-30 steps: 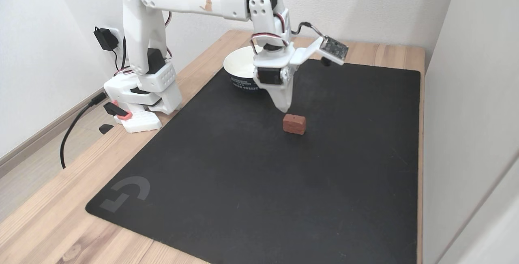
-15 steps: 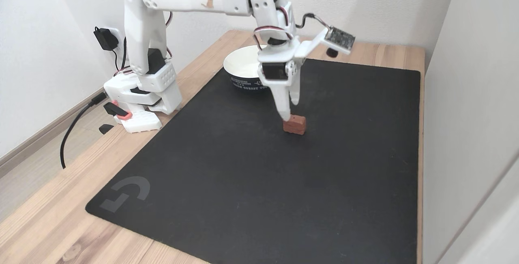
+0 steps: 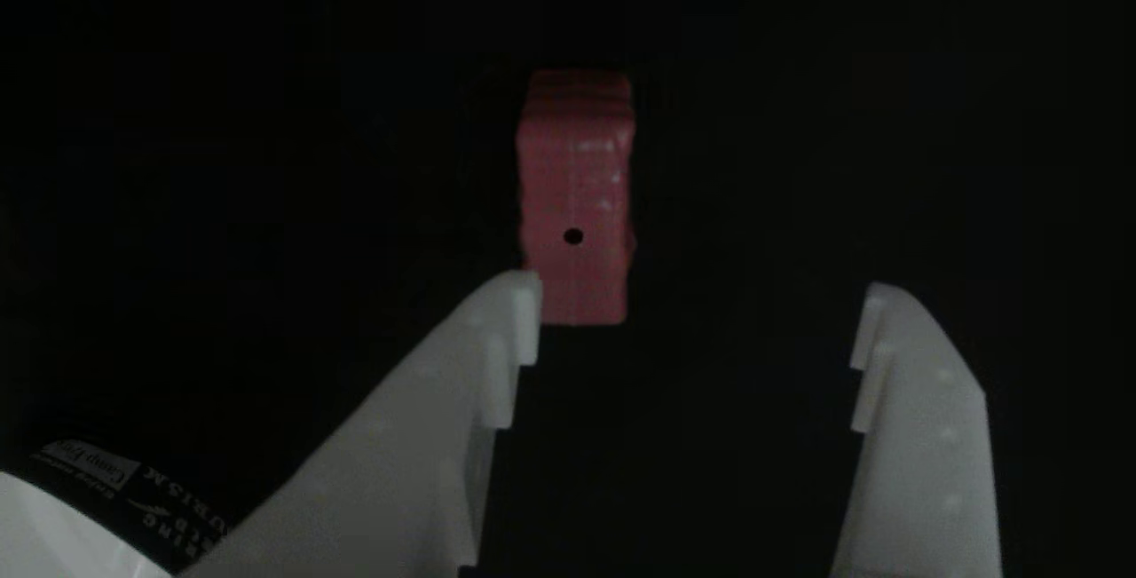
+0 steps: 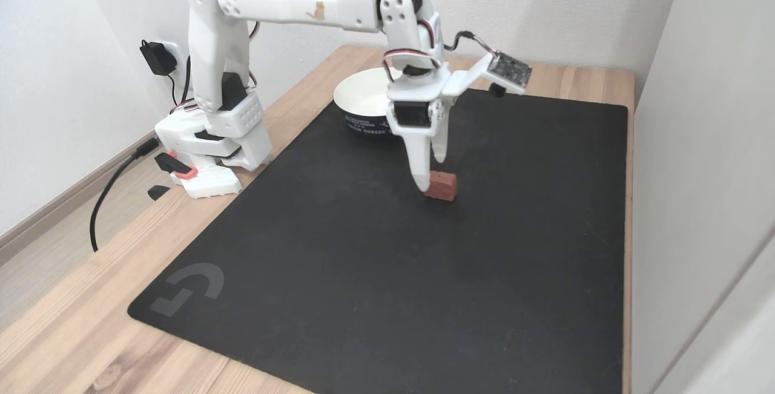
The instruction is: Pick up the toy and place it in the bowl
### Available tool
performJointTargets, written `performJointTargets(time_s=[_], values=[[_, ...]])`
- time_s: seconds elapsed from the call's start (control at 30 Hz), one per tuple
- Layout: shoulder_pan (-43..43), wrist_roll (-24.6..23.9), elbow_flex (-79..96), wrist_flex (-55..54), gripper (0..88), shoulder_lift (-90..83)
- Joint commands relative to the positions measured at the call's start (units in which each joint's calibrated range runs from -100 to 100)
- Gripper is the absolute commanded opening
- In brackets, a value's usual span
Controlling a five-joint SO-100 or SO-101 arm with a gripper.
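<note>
On black mat, toy lies lengthwise away from partly open, empty hand.

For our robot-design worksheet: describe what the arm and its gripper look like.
The arm is white plastic with black motor blocks, red-white-black wires at the joints and a small orange cat-shaped mark. The gripper has two tapered white fingers with stepped inner edges; a bare circuit-board camera hangs beside it.
</note>
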Motion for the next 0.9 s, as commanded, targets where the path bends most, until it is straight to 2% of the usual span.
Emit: performJointTargets(time_s=[0.0,0.87], values=[[-0.03,-0.30,-2.67,-0.32,24.0,-0.02],[-2.46,-1.19,-3.39,-3.28,23.8,5.74]])
